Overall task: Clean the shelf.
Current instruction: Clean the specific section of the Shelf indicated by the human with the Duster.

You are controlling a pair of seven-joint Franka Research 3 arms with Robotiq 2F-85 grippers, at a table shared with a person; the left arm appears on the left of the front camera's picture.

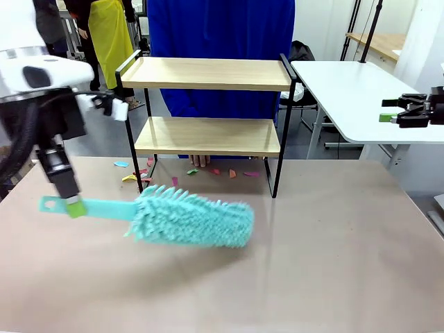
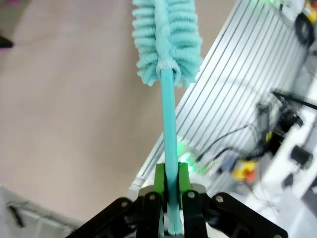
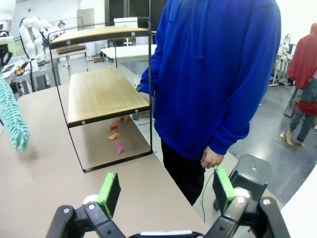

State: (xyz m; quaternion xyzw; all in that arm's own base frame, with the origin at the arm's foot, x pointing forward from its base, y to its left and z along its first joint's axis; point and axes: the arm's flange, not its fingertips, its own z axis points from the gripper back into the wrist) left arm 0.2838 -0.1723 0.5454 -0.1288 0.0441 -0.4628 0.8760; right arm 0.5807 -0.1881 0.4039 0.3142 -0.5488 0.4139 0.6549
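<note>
— Across the lower half of the front view, which surface is largest?
— Beige table [image 1: 326,270], running from the bottom edge up to mid-height. Behind its far edge, at upper centre, stands a person in a blue hooded top [image 1: 222,35].

— Where is the shelf?
— Shelf [image 1: 208,135]: upper centre of the front view, upright on the far part of the table, just in front of the person. It has two light wooden boards, one above the other, in a thin black frame. In the right wrist view it occupies the upper left.

— And the turquoise object?
— Duster [image 1: 191,220]: centre left of the front view, fluffy head to the right, flat handle to the left. The head hangs in the air in front of the shelf, near it but apart. A soft shadow falls on the table beneath it.

— What holds it?
— Left gripper [image 1: 74,206], at the left edge of the frame, clamped on the end of the handle. In the left wrist view, at bottom centre, the green pads [image 2: 159,178] press both faces of the handle.

— The other gripper?
— Right gripper [image 3: 166,179]: jaws spread wide, nothing between them. In the front view it sits at the right edge, seen against a white side table [image 1: 354,90].

— The smallest items?
— The person's hand [image 1: 200,160], just below the lower board at the table's far edge. Coloured paper scraps [image 1: 231,173] lie strewn on the table under the shelf and just left of it.
</note>
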